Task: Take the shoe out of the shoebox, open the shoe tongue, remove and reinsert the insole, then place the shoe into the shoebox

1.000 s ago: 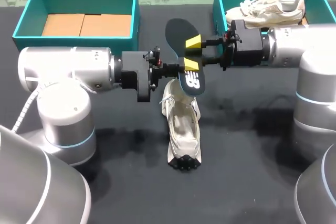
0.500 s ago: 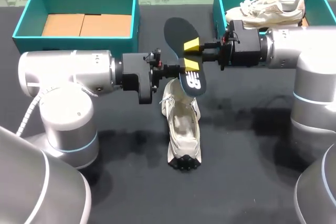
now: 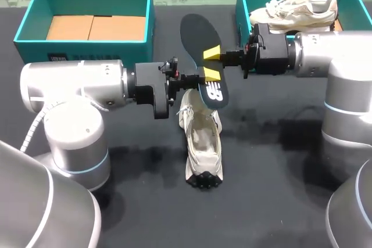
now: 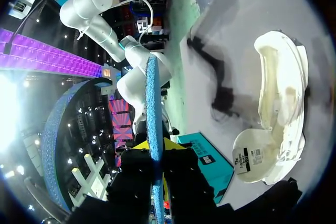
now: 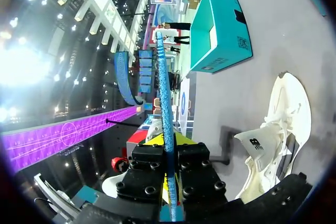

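Table (image 3: 279,161): a dark top that bears both boxes and one shoe.
Left arm (image 3: 75,82): comes in from the left and lies level across the table towards the middle.
Right arm (image 3: 325,56): comes in from the right, level, and points at the left arm.
Left shoebox (image 3: 150,15): teal, at the far left of the table, with a brown cardboard sheet (image 3: 96,27) flat on its floor. The right wrist view shows it ahead of that gripper (image 5: 220,30).
Right shoebox (image 3: 241,4): teal, at the far right, with a second shoe (image 3: 296,9) lying in it on its side.
Shoe (image 3: 200,140) (image 4: 281,108) (image 5: 278,129): cream, on the table between the arms and outside both boxes, its opening facing up. Both wrist views show it beside the fingers.
Insole (image 3: 195,33): black, held in the air above the shoe's far end. It shows edge-on in both wrist views (image 4: 153,129) (image 5: 164,93).
Left gripper (image 3: 208,75) (image 4: 156,148): clamped on the insole's nearer half, one yellow tip on top. The lower finger is hidden from above, so the wrist view is the likelier guide.
Right gripper (image 3: 213,53) (image 5: 169,145): clamped on the insole just beyond the left one.
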Controlling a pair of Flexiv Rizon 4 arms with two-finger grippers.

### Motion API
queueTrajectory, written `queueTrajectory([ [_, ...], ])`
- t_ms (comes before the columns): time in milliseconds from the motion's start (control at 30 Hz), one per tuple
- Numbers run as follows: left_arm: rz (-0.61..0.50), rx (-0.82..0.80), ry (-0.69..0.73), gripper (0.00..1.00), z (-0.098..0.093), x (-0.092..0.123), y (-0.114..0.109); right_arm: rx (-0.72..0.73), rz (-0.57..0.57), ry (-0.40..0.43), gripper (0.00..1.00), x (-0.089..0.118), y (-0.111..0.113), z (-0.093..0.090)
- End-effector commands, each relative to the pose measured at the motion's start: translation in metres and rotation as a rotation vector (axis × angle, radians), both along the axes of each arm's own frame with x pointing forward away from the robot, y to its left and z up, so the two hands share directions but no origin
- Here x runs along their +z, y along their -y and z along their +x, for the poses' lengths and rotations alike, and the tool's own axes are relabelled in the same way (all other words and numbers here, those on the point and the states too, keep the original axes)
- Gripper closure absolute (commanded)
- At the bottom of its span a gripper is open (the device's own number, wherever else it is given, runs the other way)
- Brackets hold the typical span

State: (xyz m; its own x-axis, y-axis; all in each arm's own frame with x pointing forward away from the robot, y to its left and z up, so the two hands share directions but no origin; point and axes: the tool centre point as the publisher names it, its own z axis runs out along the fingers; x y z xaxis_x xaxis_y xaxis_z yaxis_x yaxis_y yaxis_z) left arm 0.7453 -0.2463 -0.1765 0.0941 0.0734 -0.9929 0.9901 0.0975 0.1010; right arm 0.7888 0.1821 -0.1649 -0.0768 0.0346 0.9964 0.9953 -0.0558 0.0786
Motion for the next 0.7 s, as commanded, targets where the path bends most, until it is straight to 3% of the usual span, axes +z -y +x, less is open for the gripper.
queueTrajectory([
  [33,0.004,0.001,-0.004,0.00,-0.004,0.004,-0.004,0.003,0.000,-0.001,1.00,-0.001,-0.001,0.002],
  [267,0.038,0.005,-0.059,0.00,-0.005,0.021,-0.050,-0.006,0.003,-0.016,1.00,-0.008,0.001,-0.002],
  [533,0.242,0.008,-0.226,0.00,0.009,0.035,-0.104,-0.027,-0.002,-0.040,1.00,-0.017,0.000,-0.014],
  [600,0.374,-0.054,-0.159,0.00,0.014,0.040,-0.113,-0.031,-0.005,-0.056,1.00,-0.018,0.000,-0.017],
  [700,0.374,-0.054,-0.159,0.00,0.014,0.040,-0.113,-0.033,-0.002,-0.059,1.00,-0.018,0.000,-0.018],
])
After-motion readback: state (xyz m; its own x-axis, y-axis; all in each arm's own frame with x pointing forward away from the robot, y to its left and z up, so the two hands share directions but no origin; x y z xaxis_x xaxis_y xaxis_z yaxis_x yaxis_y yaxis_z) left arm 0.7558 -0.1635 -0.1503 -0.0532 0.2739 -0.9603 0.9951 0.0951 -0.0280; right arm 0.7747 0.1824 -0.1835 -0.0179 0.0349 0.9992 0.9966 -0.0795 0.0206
